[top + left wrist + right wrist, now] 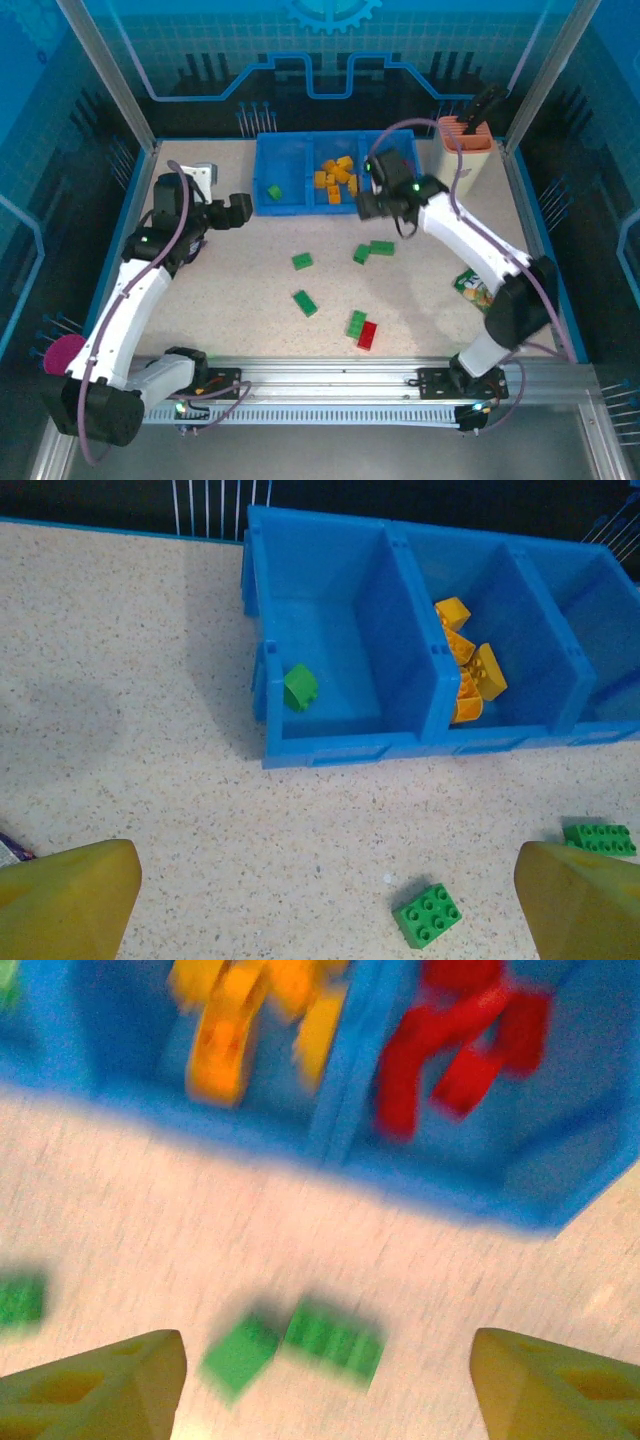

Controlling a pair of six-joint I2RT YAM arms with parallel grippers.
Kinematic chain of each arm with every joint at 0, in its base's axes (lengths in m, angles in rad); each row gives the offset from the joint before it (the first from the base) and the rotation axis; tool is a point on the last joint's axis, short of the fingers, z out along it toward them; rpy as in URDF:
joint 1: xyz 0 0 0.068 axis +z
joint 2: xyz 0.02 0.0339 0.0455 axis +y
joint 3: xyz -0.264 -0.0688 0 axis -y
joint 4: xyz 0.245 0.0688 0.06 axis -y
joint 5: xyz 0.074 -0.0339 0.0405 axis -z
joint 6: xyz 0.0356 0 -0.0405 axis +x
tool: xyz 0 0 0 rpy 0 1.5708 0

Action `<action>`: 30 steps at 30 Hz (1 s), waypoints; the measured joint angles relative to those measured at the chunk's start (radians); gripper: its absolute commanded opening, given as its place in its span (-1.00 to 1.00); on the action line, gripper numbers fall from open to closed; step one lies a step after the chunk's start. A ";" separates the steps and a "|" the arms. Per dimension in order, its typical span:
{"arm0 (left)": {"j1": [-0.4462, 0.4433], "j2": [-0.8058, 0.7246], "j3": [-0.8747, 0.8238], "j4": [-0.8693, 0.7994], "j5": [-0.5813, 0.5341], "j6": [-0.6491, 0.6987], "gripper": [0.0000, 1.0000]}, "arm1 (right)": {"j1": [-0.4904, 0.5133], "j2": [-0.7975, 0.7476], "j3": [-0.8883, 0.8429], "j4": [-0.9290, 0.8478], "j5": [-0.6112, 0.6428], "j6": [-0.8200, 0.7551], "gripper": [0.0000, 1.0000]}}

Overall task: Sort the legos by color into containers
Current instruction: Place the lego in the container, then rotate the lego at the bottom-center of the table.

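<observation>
Sort looks a bit past halfway to me. The blue bin tray (300, 209) sits upper centre in the top view, and its three compartments already have a colour each. There's a lone green brick (274, 191) in the left one and a pile of orange bricks (337, 178) in the middle. The right one holds a cluster of red bricks (460, 1040), blurry in the right wrist view but clearly red.

What's left is out on the table, mid-frame. I count five loose green bricks (302, 261): that one left of centre, a side-by-side green pair (381, 247) just right of it, one lower down, and the lowest green brick (356, 323). A single red brick (367, 335) lies right up against that lowest one. No orange on the table that I can spot, so orange looks finished.

The right gripper (325, 1360) has its yellow fingers wide apart in the bottom corners of its wrist view, nothing between them, looking down at the green pair. In the top view it hangs at the tray's front edge by the right compartment. The left gripper (325, 880) is spread wide and empty too, parked just left of the tray.

So roughly six bricks to go, nearly all green.
</observation>
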 measured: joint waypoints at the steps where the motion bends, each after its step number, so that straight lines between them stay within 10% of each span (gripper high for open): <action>1: 0.000 -0.007 0.000 0.000 -0.003 0.000 0.95 | 0.031 -0.045 -0.058 -0.014 -0.010 0.048 0.80; 13: 0.003 -0.048 0.000 -0.005 -0.007 0.000 0.96 | 0.465 -0.426 -0.610 -0.148 -0.108 0.753 1.00; 30: 0.003 -0.108 -0.005 -0.005 -0.009 0.000 0.97 | 0.600 -0.001 -0.529 0.005 -0.220 0.868 0.75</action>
